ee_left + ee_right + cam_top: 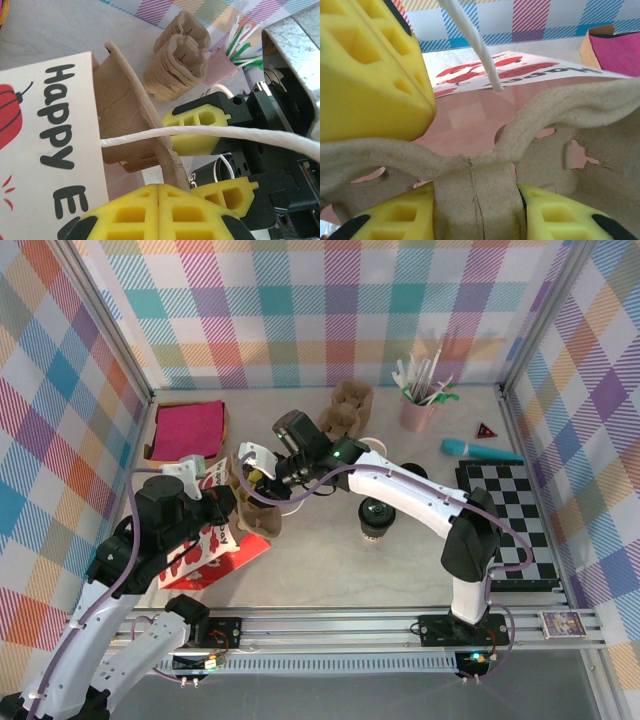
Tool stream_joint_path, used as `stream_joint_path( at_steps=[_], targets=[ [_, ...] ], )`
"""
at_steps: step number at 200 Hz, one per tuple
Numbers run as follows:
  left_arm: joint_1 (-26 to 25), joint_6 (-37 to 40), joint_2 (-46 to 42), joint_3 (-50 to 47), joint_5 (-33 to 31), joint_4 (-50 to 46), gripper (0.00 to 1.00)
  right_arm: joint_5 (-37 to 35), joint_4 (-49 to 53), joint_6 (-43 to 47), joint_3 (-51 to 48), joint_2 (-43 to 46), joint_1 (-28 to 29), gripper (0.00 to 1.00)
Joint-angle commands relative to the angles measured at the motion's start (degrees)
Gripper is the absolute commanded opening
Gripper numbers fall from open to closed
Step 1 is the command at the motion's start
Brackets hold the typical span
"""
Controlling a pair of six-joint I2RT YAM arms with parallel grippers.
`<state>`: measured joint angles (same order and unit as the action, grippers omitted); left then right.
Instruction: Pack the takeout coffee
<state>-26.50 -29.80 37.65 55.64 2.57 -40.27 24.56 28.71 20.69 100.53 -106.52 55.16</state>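
The takeout coffee (376, 516), a small cup under a black lid, stands on the table just below my right forearm, with nothing holding it. My right gripper (262, 478) reaches left and is shut on the middle ridge of a brown cardboard cup carrier (475, 190), which sits at the mouth of a white paper bag (215, 552) with red print. My left gripper (159, 202) is shut, pads pressed together, right at the bag's rim (60, 150). I cannot tell whether paper is pinched between them. The bag's white string handle (210, 131) crosses in front.
A stack of spare carriers (345, 405) and a pink cup of straws (420, 408) stand at the back. A box of pink napkins (186, 430) is back left. At the right lie a teal tool (480, 450) and a checkered board (512, 520).
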Motion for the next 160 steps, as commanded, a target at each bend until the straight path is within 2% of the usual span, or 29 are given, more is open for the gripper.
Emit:
stream_joint_path(
  at_steps=[1,33,74,115,160],
  targets=[
    [-0.56,1.45,-0.65,1.04,7.15,7.90,0.00,0.12,0.27,3.68,0.38,-1.04,0.88,0.17],
    [-0.57,2.07,-1.07,1.41,8.17,7.87,0.00,0.18,3.22,5.88,2.63,-3.05,0.78,0.17],
    [-0.56,1.50,-2.32,0.26,9.73,9.83,0.00,-0.42,-1.03,4.11,0.98,-3.68,0.74,0.16],
    [-0.50,1.82,-2.18,0.41,9.17,8.89,0.00,0.76,-4.45,1.03,-0.69,-1.52,-1.22,0.16],
    [-0.48,1.28,-2.32,-1.20,7.63,9.83,0.00,0.41,-7.48,-1.71,-4.72,2.18,-0.23,0.14]
  ],
)
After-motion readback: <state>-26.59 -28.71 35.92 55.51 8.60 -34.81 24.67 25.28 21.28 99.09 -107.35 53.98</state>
